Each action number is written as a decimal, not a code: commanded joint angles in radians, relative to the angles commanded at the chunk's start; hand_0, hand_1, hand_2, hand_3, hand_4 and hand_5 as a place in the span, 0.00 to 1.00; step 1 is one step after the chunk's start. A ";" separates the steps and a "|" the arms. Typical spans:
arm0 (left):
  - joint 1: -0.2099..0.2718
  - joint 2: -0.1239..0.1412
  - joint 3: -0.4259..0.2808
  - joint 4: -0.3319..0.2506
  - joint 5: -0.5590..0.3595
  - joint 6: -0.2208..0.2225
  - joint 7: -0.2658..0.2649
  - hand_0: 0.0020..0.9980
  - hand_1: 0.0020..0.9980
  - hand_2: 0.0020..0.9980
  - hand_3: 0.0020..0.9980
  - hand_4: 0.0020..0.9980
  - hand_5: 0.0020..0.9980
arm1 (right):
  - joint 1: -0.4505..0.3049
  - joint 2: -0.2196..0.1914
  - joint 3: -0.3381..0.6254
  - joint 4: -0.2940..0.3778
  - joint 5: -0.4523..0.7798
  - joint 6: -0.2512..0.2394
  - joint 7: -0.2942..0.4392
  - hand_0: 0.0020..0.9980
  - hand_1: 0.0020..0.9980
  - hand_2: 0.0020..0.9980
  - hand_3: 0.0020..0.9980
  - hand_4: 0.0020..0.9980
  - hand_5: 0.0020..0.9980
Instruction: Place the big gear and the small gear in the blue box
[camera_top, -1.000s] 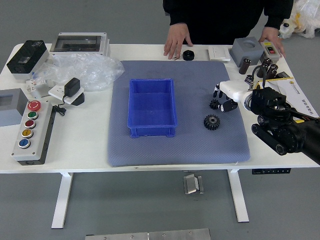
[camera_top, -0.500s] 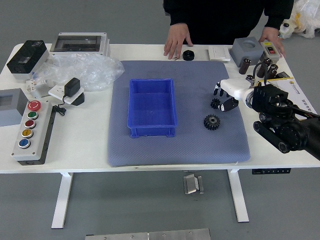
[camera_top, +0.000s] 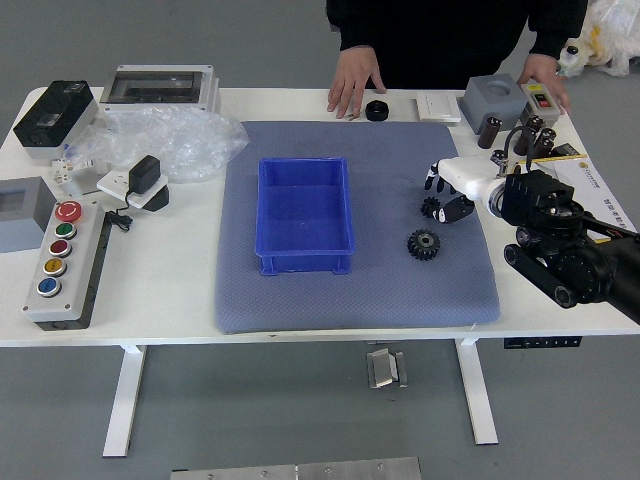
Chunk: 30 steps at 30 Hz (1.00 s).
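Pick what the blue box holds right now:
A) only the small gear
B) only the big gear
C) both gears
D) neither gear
D: the blue box shows a bare inside, while the big gear and small gear both lie outside it on the mat.

Gray floor beneath a white table (camera_top: 160, 300).

Mat (camera_top: 380, 300): grey-blue, flat on white table (camera_top: 160, 290).
Button box (camera_top: 78, 277): five coloured buttons (camera_top: 68, 211), left side.
Plastic wrap (camera_top: 205, 140): clear, crumpled.
Black block (camera_top: 55, 112): far left corner.
Round black piece (camera_top: 377, 111): just beyond mat.
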 joint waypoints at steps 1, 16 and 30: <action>0.000 0.000 0.001 0.000 0.000 0.000 0.000 0.86 0.83 0.81 0.83 0.70 0.30 | 0.000 0.001 0.001 -0.002 -0.001 -0.002 0.000 0.60 0.53 0.65 0.67 0.74 0.24; -0.006 -0.005 0.005 0.000 0.000 0.000 0.000 0.86 0.83 0.81 0.83 0.70 0.30 | -0.016 0.018 0.004 -0.031 0.002 -0.011 0.005 0.59 0.52 0.64 0.67 0.74 0.24; -0.008 -0.008 0.009 0.000 0.003 -0.001 0.000 0.86 0.83 0.81 0.83 0.70 0.30 | -0.027 0.040 0.005 -0.065 0.009 -0.032 0.016 0.59 0.51 0.63 0.66 0.74 0.25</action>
